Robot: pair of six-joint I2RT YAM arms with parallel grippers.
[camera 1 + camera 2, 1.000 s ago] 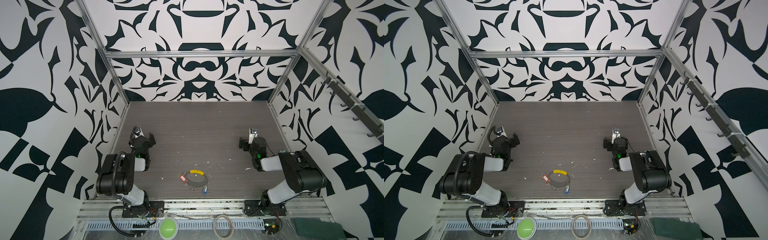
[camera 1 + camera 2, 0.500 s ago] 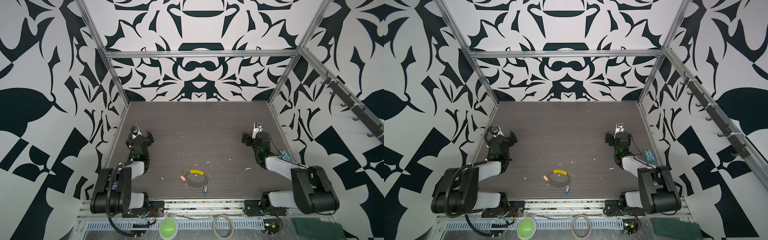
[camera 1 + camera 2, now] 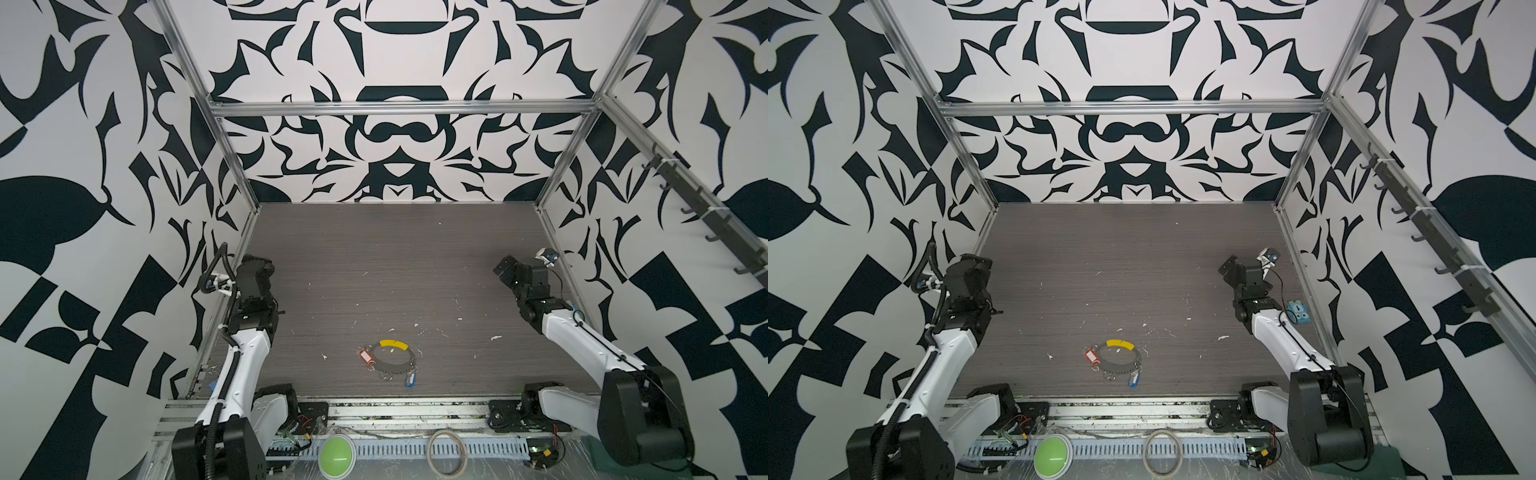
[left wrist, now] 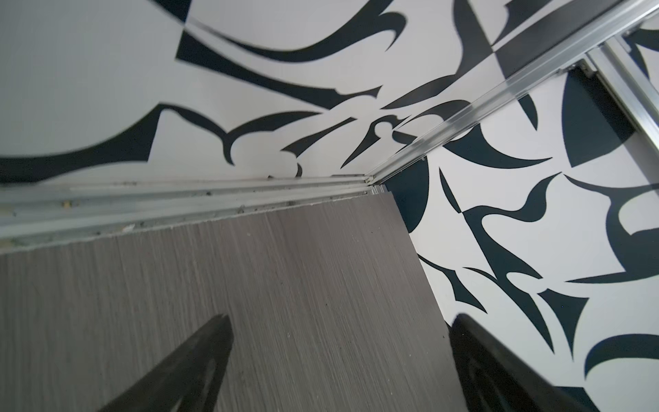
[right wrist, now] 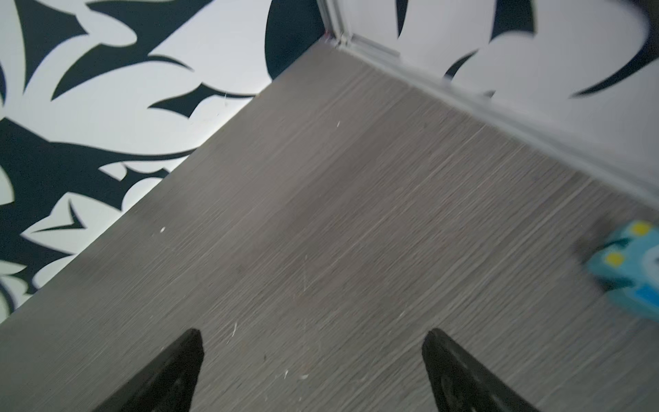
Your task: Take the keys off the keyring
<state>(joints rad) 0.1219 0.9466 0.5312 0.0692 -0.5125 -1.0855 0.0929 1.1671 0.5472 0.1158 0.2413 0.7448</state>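
Both top views show the grey bench [image 3: 374,257]. The left end effector [image 4: 340,317] and right end effector [image 5: 313,331] are held wide open, nothing gripped, well apart from the keyring [image 3: 394,343], laid near the front edge; 2 key tags [image 3: 365,356] are seen touching it.

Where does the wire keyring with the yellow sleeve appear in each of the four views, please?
In a top view: the keyring lies low in the picture, near its middle.
In a top view: the keyring lies low again, a little left of the middle.
Left wrist: not in it.
Right wrist: not in it.
Shared landmark: the grey wood-grain table shows in all four.
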